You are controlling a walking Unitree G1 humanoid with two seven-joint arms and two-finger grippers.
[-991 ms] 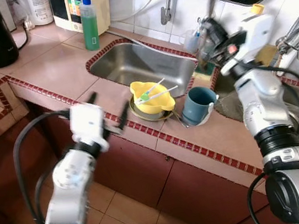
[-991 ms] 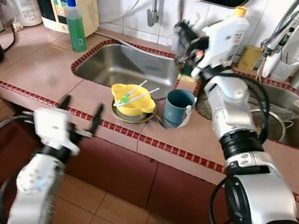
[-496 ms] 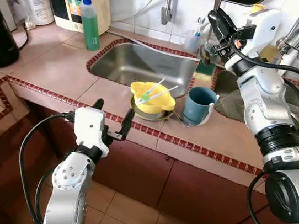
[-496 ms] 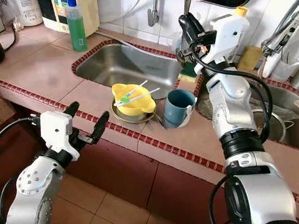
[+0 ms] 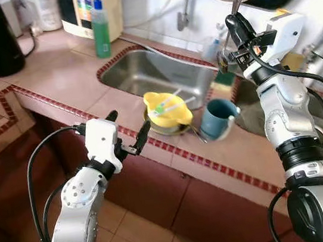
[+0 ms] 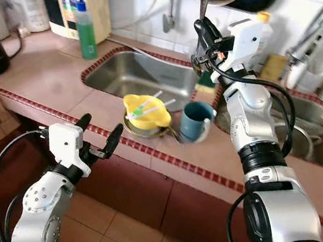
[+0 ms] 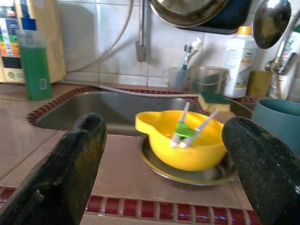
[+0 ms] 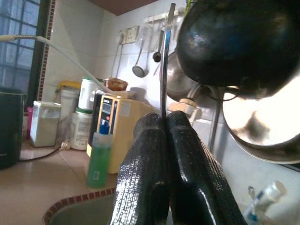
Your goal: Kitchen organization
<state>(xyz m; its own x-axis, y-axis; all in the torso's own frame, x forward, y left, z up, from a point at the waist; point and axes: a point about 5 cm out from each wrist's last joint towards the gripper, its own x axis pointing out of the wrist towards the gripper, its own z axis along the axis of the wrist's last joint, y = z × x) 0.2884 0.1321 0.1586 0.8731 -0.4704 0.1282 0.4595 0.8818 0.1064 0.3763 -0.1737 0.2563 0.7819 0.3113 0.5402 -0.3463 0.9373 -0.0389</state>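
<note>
We hold a ladle [image 6: 203, 0] upright, high over the sink [image 5: 148, 68] edge near the tiled wall; our right claw [image 6: 202, 31] is clamped on its thin handle, bowl down, likely so it can go on a wall hook. Our left claw [image 5: 125, 131] waits with fingers apart before the table [image 5: 52, 70] edge, aimed at the yellow bowl [image 7: 185, 145] on its plate [image 7: 206, 174], beside the teal cup [image 5: 218, 118], probably next to be sorted.
</note>
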